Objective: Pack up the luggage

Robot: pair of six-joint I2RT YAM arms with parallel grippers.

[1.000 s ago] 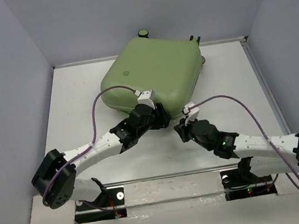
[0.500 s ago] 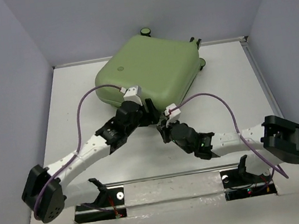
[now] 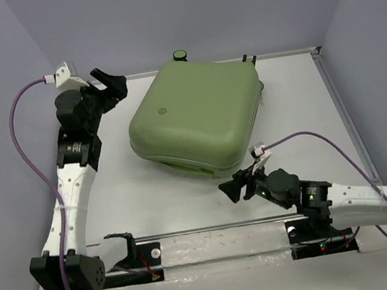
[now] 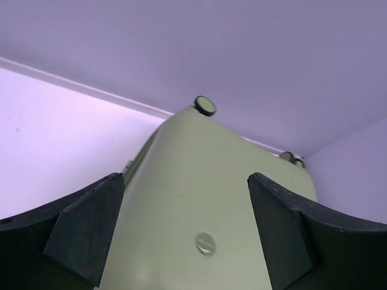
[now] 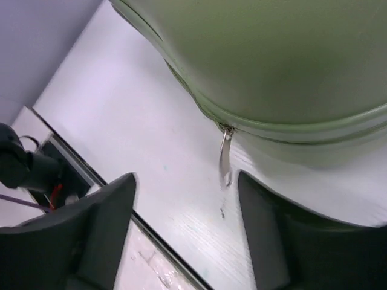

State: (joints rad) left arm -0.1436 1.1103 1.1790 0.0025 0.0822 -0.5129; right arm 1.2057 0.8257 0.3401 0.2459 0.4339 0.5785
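The luggage (image 3: 197, 119), an olive-green hard-shell case, lies shut and flat in the middle of the table, with its wheels toward the back wall. My left gripper (image 3: 109, 85) is raised at the far left, clear of the case and open. In its wrist view, the shell (image 4: 199, 199) and its round logo (image 4: 205, 243) show between the spread fingers (image 4: 84, 232). My right gripper (image 3: 234, 187) hovers low just off the case's near edge, open and holding nothing. The zipper pull (image 5: 225, 158) hangs from the seam of the luggage (image 5: 272, 60), just ahead of the right gripper (image 5: 187, 223).
The white table (image 3: 113, 193) is enclosed by pale walls at the left, back and right. A raised rim (image 3: 342, 115) runs along its right side. A metal rail (image 3: 214, 233) with the arm mounts lines the near edge.
Both grippers have left the luggage's near edge. The left arm swung up to the far left and opened wider. The right one drew back toward me and opened. The case has shifted a little.
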